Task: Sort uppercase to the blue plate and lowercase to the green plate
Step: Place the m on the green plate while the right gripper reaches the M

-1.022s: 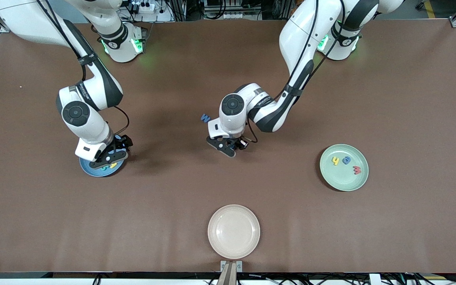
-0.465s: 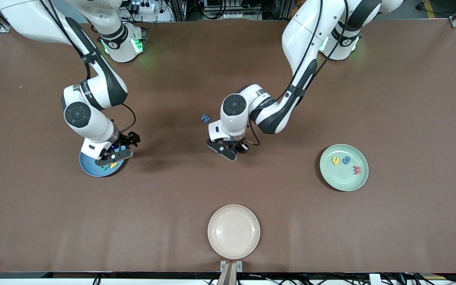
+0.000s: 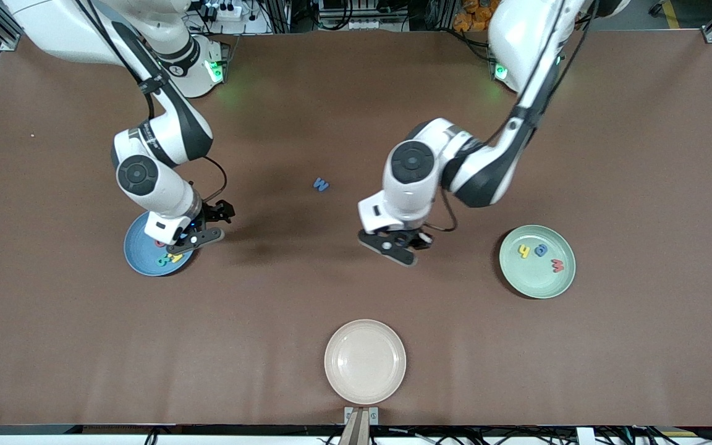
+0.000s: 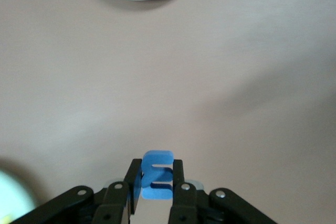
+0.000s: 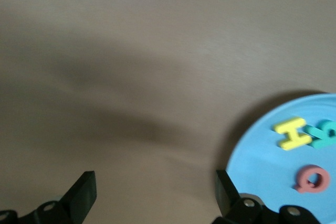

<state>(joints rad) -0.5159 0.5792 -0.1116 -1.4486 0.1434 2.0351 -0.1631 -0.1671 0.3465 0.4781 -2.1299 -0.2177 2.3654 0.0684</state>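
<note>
So the right gripper (image 3: pixel 198 238) is hanging over the blue plate (image 3: pixel 139 250) rim, near the right arm's end of the tabletop, jaws spread wide with nothing in them. That plate's got the yellow H (image 5: pixel 292 132), the teal R (image 5: pixel 324 132) and the red Q (image 5: pixel 313 178) in it. The blue M (image 3: pixel 321 184) sits alone on the bare tabletop around the middle. The left gripper (image 4: pixel 156 195) is up over the tabletop between the middle and the green plate (image 3: pixel 537 284), pinched tight on the blue m (image 4: pixel 156 181). Green plate has the yellow h (image 3: pixel 523 251), blue a (image 3: pixel 541 250) and red w (image 3: pixel 557 266). A cream plate (image 3: pixel 365 383) sits at the tabletop edge nearest the front camera.
</note>
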